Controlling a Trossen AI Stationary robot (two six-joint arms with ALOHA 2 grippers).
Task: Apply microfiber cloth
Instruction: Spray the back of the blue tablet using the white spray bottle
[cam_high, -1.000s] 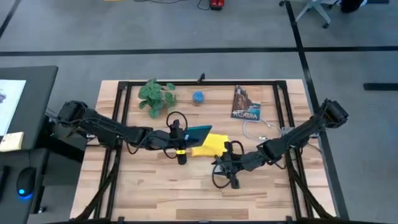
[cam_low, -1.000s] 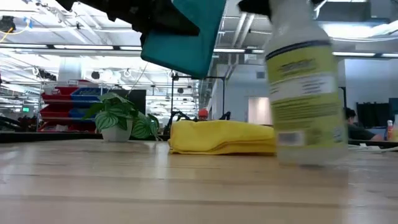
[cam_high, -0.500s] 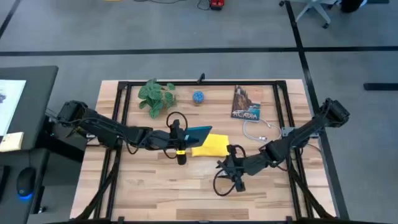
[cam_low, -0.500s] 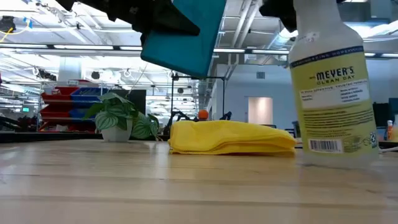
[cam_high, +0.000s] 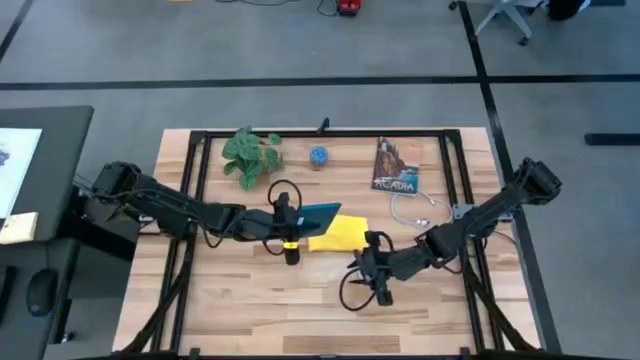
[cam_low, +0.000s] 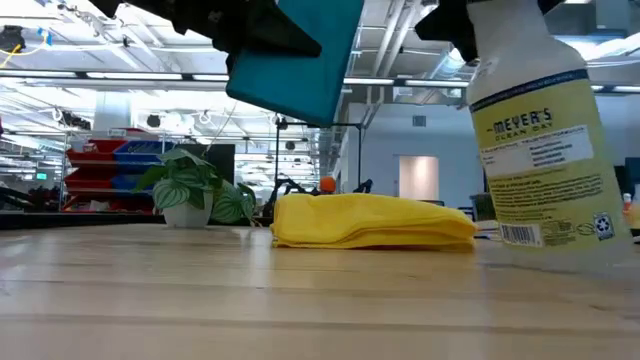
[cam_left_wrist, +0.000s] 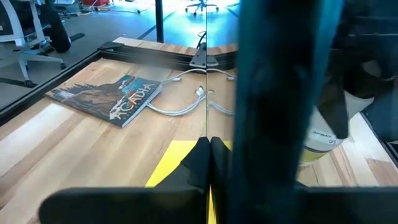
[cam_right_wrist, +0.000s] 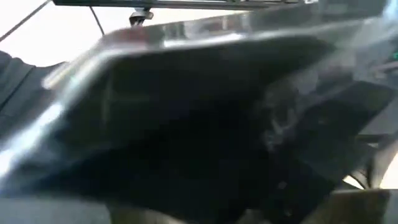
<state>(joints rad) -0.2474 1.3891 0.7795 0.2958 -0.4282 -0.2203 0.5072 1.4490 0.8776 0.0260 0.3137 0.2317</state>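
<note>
The yellow microfiber cloth (cam_high: 340, 234) lies folded and flat on the wooden table near its middle, and it also shows in the low view (cam_low: 370, 222). My left gripper (cam_high: 298, 222) is shut on a teal tablet (cam_low: 300, 55), held in the air just left of the cloth. My right gripper (cam_high: 372, 268) is on the near side of the cloth. It is shut on a clear spray bottle (cam_low: 540, 160) with a yellow label, which is tilted. No gripper touches the cloth. My left gripper holds the tablet by its left end (cam_high: 305, 218), coming in level from the table's left. The tablet is lifted clear of the table and tilted, and its edge (cam_left_wrist: 273, 93) faces the wrist camera. My right gripper holds the spray bottle by its top (cam_low: 480, 35), reaching in from the table's right. The bottle leans with its top toward the left. Whether its base (cam_low: 560, 245) touches the table cannot be told.
Along the far edge are a potted plant (cam_high: 250, 155), a small blue ball (cam_high: 318, 156) and a book (cam_high: 395, 165). A white cable (cam_high: 415, 205) lies at the right. Bare wood lies along the near edge of the table (cam_high: 300, 320).
My right gripper has moved the spray bottle only a little to the right, still close to the cloth. The bottle, upright half a second ago, now leans with its top to the left.
</note>
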